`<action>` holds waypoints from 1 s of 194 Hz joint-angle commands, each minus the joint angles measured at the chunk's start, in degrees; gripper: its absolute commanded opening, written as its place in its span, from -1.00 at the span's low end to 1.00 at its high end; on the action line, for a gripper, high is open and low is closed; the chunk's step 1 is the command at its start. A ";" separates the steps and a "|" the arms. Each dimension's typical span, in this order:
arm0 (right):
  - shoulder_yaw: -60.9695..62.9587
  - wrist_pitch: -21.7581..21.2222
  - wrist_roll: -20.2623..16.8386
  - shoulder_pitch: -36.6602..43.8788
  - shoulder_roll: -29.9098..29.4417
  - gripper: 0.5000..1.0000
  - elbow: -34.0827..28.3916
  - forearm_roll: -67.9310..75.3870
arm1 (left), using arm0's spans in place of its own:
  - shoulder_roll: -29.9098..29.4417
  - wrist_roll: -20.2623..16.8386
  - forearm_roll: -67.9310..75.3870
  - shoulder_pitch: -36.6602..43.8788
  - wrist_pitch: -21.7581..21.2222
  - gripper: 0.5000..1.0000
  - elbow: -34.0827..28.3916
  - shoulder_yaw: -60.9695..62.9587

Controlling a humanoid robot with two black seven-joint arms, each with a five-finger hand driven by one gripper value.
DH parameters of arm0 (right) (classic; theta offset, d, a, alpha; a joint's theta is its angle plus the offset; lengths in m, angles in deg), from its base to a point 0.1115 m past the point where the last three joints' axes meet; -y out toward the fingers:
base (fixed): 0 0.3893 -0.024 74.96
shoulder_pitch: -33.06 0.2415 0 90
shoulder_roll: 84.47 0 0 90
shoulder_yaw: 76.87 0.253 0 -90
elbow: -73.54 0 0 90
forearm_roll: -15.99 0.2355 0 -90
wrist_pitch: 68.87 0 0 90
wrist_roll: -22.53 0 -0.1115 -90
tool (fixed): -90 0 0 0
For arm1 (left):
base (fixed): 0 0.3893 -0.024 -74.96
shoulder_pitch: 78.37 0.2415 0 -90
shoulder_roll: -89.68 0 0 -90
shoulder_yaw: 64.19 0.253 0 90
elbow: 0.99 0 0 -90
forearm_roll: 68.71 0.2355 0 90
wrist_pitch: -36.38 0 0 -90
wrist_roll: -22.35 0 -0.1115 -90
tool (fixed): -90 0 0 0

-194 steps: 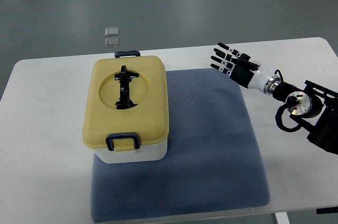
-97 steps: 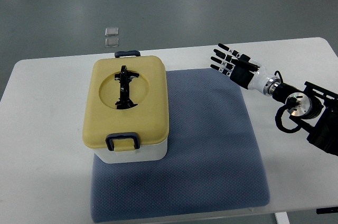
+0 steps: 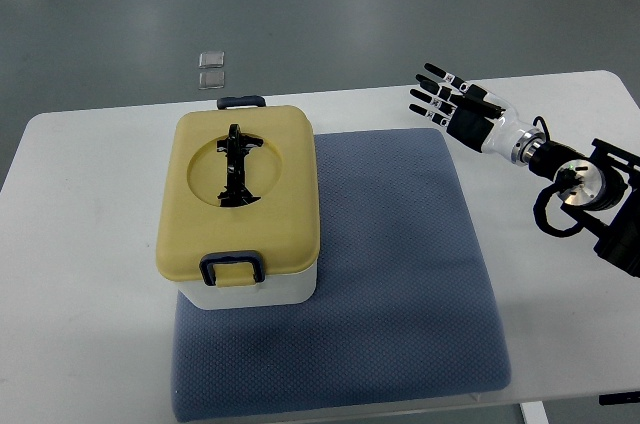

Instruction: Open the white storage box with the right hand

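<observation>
The white storage box (image 3: pixel 240 279) is sitting on the left part of a blue mat (image 3: pixel 400 274), its yellow lid (image 3: pixel 240 194) lying closed on top with a black handle (image 3: pixel 235 166) folded flat in the lid's round recess. Dark latches are showing at the near edge (image 3: pixel 232 268) and the far edge (image 3: pixel 242 102) of the lid. The mat is lying on the white worktop (image 3: pixel 80 244). The right hand (image 3: pixel 462 110) is hovering above the worktop's far right area, well apart from the box, with its fingers (image 3: pixel 432 90) spreading apart and holding nothing, pointing toward the left. Two small clear squares (image 3: pixel 211 68) are lying on the grey floor beyond the worktop.
</observation>
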 commanded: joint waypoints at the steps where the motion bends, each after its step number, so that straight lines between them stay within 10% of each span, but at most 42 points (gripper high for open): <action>1: 0.15 -0.78 0.05 0.47 0.63 0.73 -0.04 -1.55 | 0.00 0.00 0.00 -0.04 0.00 1.00 0.00 0.07; 106: 0.15 -0.61 3.13 8.20 3.53 0.72 -1.97 -21.33 | 0.00 0.00 0.00 0.05 0.00 1.00 0.00 -0.02; 194: -0.20 -1.31 11.65 19.80 10.39 0.72 -21.75 -66.33 | 0.00 0.00 0.00 0.05 0.00 1.00 0.00 0.07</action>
